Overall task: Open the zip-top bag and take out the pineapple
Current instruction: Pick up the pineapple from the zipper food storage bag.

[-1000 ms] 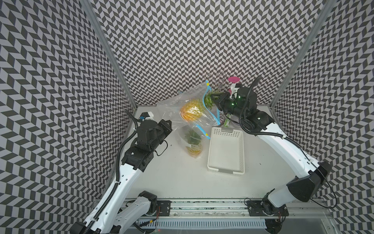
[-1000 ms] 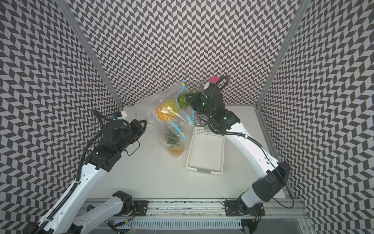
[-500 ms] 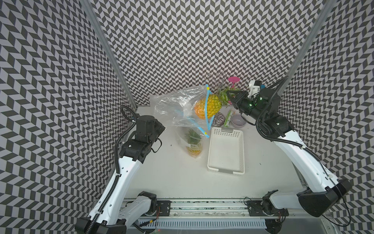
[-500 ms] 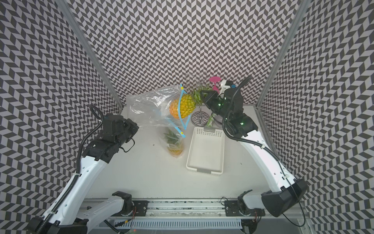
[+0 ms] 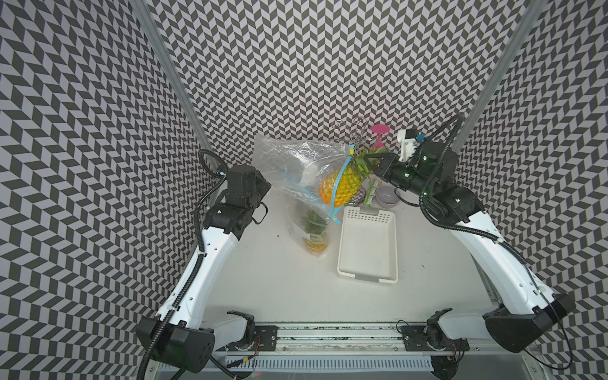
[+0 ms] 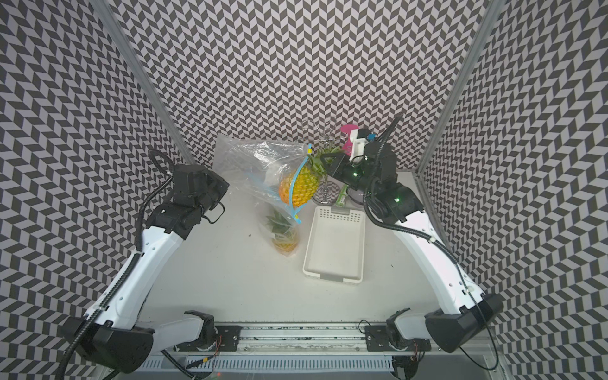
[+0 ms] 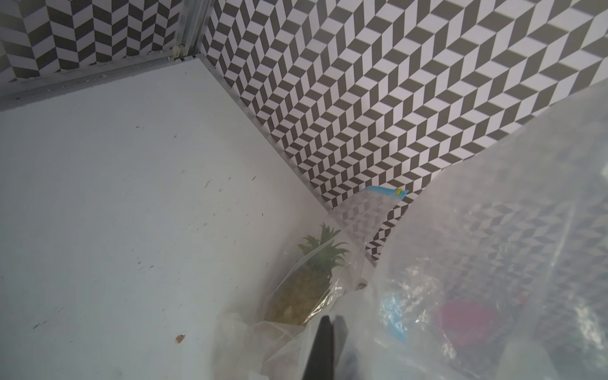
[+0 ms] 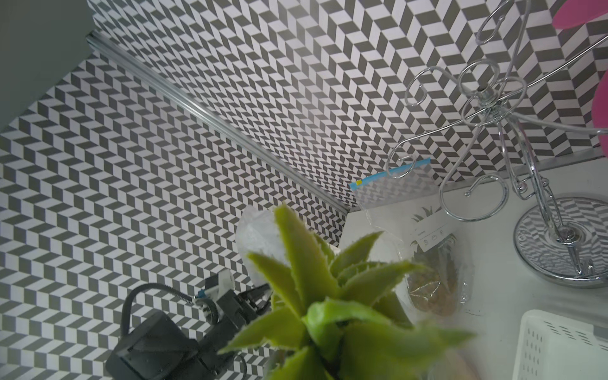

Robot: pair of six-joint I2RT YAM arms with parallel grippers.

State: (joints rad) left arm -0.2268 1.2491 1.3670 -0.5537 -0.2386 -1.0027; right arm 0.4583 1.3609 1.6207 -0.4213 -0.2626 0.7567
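The right gripper [image 5: 370, 163] has its jaws pinched nearly together on the green crown of the pineapple [image 5: 340, 186], and the fruit hangs in the air above the far end of the table [image 5: 279, 289], toward 12 o'clock in both top views. In the right wrist view the crown leaves fill the near field, so the fingertips themselves are hidden there.

The pineapple sits in the mouth of the zip-top bag [image 5: 292, 164]. One blue zip strip [image 5: 336, 194] curves across its yellow body, the orange underside lies behind clear plastic, and the crown pokes out at 2 o'clock toward the right gripper. The rest of the bag trails from the fruit toward 10 o'clock, raised off the table and crumpled.

The left gripper [image 7: 330, 329] is at 9 o'clock of the bag. In its wrist view the dark fingers [image 7: 324, 345] are pressed together with film bunched around them — closed on the bag's plastic.

A second bagged pineapple [image 5: 314, 230] stands upright on the table at 7 o'clock of the lifted fruit, its leaves pointing up. A white perforated basket [image 5: 367, 250] lies just beside it at 3 o'clock, with nothing inside.

Behind the basket, at its 12 o'clock, stand a grey bowl [image 5: 387, 196] and a green packet [image 5: 371, 195]. A chrome wire hook stand [image 8: 493, 108] rises at the back wall beside a pink object [image 5: 380, 130] — what that is I cannot tell.
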